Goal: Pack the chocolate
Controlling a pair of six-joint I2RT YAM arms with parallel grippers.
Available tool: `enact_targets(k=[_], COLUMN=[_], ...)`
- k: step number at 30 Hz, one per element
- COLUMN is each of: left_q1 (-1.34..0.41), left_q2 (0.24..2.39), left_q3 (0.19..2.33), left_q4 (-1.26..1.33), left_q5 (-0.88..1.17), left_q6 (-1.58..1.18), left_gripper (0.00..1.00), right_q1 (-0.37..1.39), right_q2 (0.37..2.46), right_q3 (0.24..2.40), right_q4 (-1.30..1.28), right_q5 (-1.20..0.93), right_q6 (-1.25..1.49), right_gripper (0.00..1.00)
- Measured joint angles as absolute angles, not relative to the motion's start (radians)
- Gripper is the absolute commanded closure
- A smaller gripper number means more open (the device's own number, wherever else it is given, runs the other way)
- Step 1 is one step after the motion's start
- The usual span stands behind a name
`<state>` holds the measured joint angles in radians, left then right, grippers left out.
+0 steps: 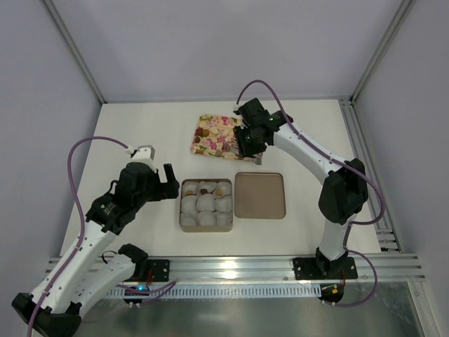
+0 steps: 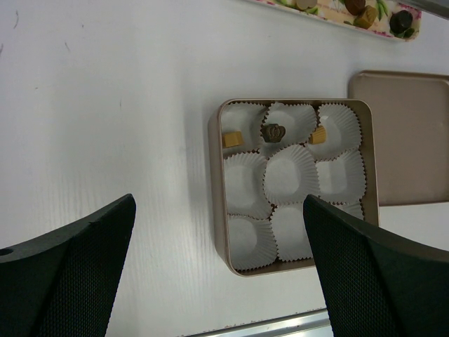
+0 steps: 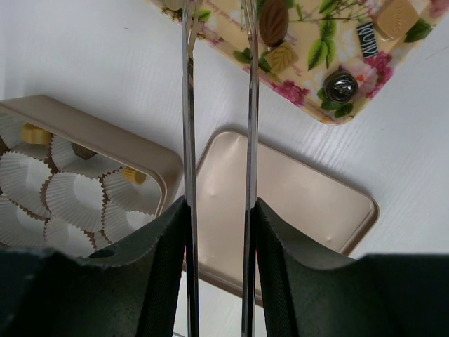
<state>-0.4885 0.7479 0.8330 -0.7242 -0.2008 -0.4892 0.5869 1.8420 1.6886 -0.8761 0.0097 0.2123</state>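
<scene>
3 pale walls (image 1: 210, 42) around 1 white table (image 1: 140, 133)

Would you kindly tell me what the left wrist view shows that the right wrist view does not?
Only left wrist: all three rows of paper cups in the box, and the open left claw. Only right wrist: tweezers held in the right claw. Both: three chocolates in the box, the lid and the flowered tray.

chocolate (image 2: 273, 132) | three pieces in box (image 2: 217, 184) far row: two tan, one dark brown | others loose on floral tray (image 3: 309, 88)
</scene>
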Motion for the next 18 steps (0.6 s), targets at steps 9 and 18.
enact_targets(k=[9,18], left_q1=[-0.488,-0.488], left_q2=[0.75,0.751], left_q3=[0.833,0.833], left_q4=[-0.724,-0.724], left_q5=[-0.201,-0.201], left_q6=[-0.489,-0.489], left_gripper=[0.0,0.0], right_q1=[0.603,0.608], right_q2=[1.908,1.953], right_q3=[1.736,1.744], right_q4=[-0.86,-0.853], right_q5=[-0.067,-0.089], right_q6=[0.216,0.216], right_gripper=[0.57,0.57])
